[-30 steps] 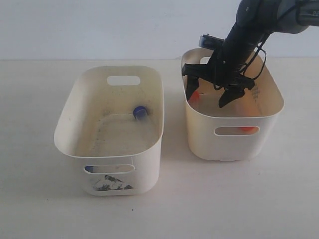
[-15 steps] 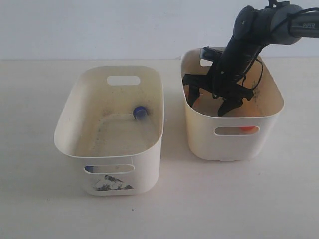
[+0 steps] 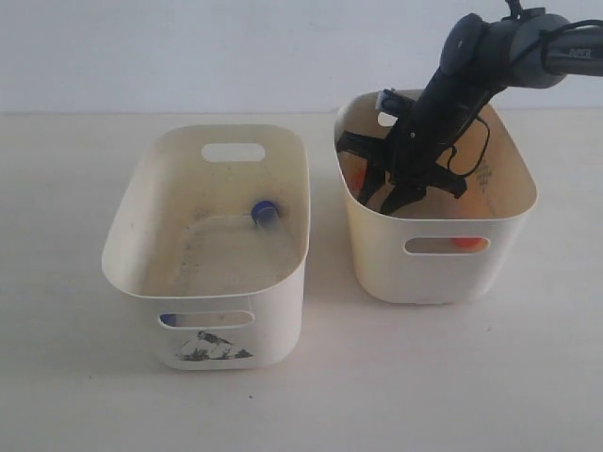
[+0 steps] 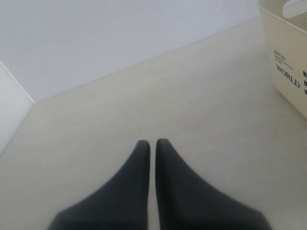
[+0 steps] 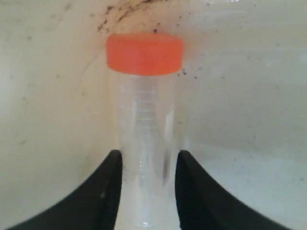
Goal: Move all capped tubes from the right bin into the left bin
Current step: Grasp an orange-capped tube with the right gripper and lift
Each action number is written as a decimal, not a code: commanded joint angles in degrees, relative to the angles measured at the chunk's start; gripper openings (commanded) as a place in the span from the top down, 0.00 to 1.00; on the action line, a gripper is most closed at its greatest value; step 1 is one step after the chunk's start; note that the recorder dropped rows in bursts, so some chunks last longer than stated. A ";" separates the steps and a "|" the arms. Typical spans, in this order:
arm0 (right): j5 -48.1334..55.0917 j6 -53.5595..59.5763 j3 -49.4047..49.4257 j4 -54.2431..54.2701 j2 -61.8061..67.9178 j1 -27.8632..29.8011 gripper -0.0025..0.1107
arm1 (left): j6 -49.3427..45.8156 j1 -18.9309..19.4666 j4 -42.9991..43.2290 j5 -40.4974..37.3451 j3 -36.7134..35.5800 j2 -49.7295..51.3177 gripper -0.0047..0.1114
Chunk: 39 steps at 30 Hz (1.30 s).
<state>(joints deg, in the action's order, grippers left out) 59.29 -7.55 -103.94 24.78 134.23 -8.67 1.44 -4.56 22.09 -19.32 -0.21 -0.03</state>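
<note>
Right wrist view: right bin (image 5: 249, 72) wall apparently behind orange-capped tube (image 5: 144, 124).

Right arm (image 3: 476, 66): enters from the far right corner of the worktop (image 3: 396, 377), forearm sloping down and leftward, wrist angled downward. Right end effector (image 5: 148, 160): fingers (image 5: 108, 191) set against both sides of an orange-capped tube (image 5: 144, 96) lying on its side. Left end effector (image 4: 152, 143): fingertips brought together, only a hairline gap between them, poised over the worktop.
</note>
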 commanded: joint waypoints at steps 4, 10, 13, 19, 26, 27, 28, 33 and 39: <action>0.66 -0.67 0.65 -4.27 2.27 -0.45 0.53 | 0.54 -0.31 -0.16 0.06 0.21 0.03 0.92; 0.92 -1.27 0.65 -4.27 2.27 -0.45 0.43 | 0.54 -0.31 -0.16 0.06 0.21 0.03 0.92; 0.82 -3.87 0.65 -4.27 2.27 -0.45 0.50 | 0.54 -0.31 -0.16 0.06 0.21 0.03 0.92; 0.71 -4.07 0.65 -6.42 2.27 -0.45 0.82 | 0.54 -0.31 -0.16 0.06 0.21 0.03 0.92; 2.18 -3.95 0.65 -9.23 2.27 -0.45 0.98 | 0.54 -0.31 -0.16 0.06 0.21 0.03 0.92; 2.62 -3.95 0.65 -9.44 2.27 -0.45 0.98 | 0.54 -0.31 -0.16 0.06 0.21 0.03 0.92; 2.91 -3.95 0.65 -9.71 2.27 -0.45 0.98 | 0.54 -0.31 -0.16 0.06 0.21 0.03 0.92; 4.98 -1.28 0.41 -10.19 0.32 -0.45 0.98 | 0.54 -0.31 -0.16 0.06 0.21 0.03 0.92; 3.99 -0.10 0.41 -10.28 -3.63 -0.45 0.98 | 0.54 -0.31 -0.16 0.06 0.21 0.03 0.92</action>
<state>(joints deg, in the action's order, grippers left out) 63.57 -8.82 -103.80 15.19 132.38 -9.10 1.44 -4.56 22.09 -19.32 -0.21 -0.03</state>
